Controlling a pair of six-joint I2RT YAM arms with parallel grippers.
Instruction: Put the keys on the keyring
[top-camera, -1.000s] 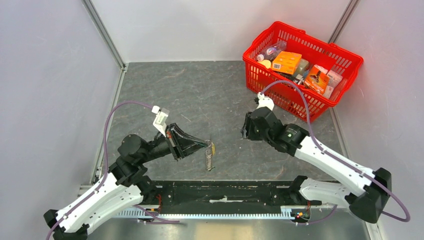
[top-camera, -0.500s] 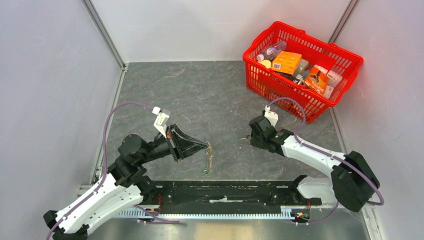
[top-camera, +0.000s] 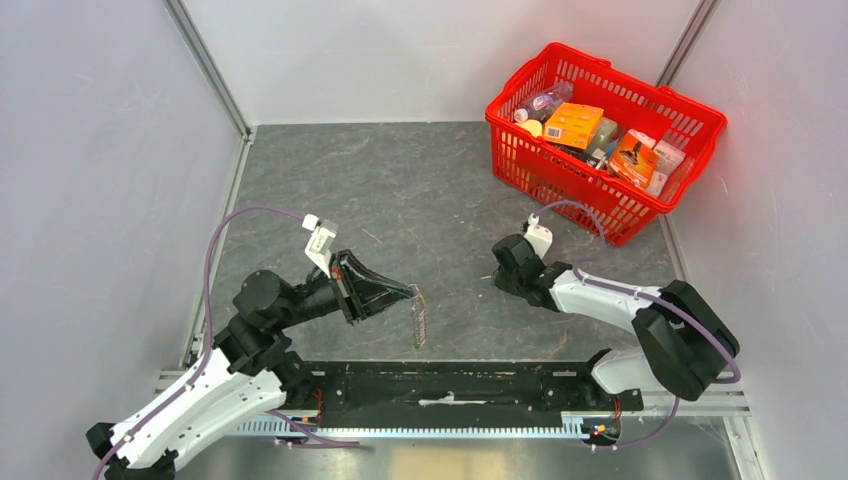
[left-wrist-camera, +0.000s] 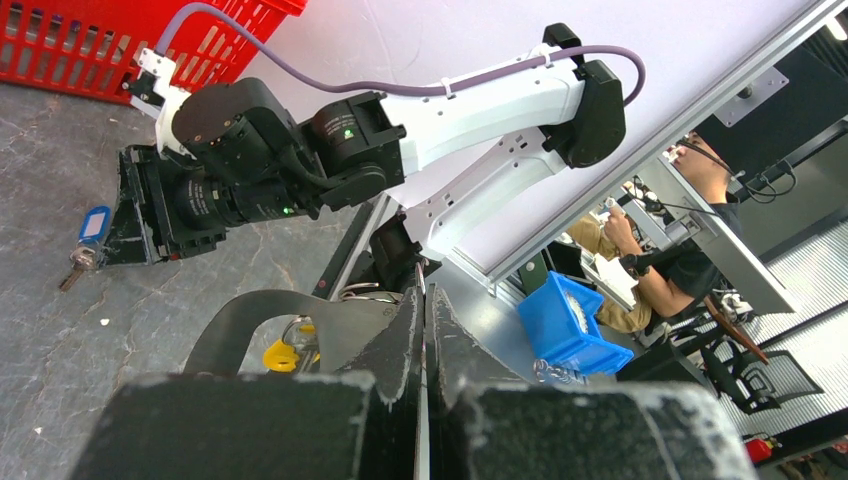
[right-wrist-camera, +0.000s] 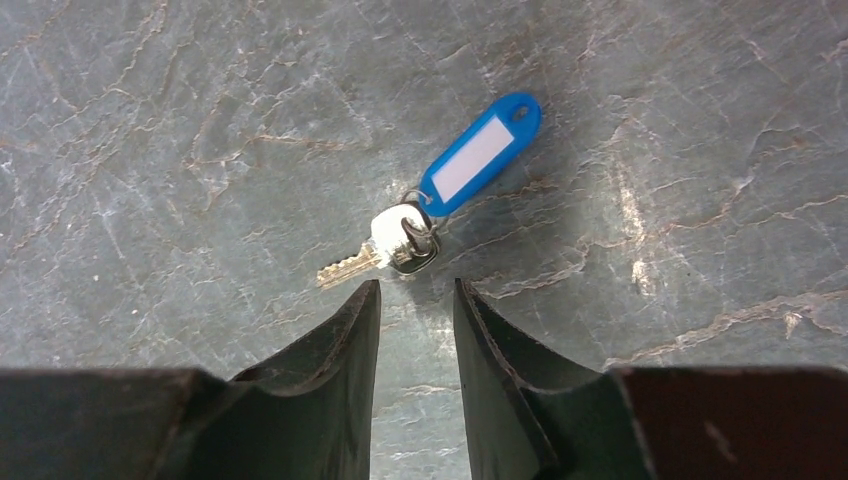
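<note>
A small silver key (right-wrist-camera: 372, 255) joined to a blue plastic tag (right-wrist-camera: 480, 155) lies flat on the grey table. My right gripper (right-wrist-camera: 417, 290) hovers just in front of it, open, with nothing between the fingers. In the left wrist view the same blue-tagged key (left-wrist-camera: 90, 228) lies beside the right gripper (left-wrist-camera: 128, 215). My left gripper (top-camera: 410, 292) is shut on the keyring (top-camera: 419, 322), which hangs down from its tips. Its grey strap loop (left-wrist-camera: 245, 318) and a yellow tag (left-wrist-camera: 280, 355) show beside the left fingers (left-wrist-camera: 400, 340).
A red basket (top-camera: 560, 185) full of packets and bottles stands at the back right. A black rail (top-camera: 450, 385) runs along the table's near edge between the arm bases. Grey walls close in the left, back and right.
The right arm has folded down and drawn back towards the key, its jaws narrowing. The keyring hanging from the left gripper has swung slightly; the left arm has barely moved.
</note>
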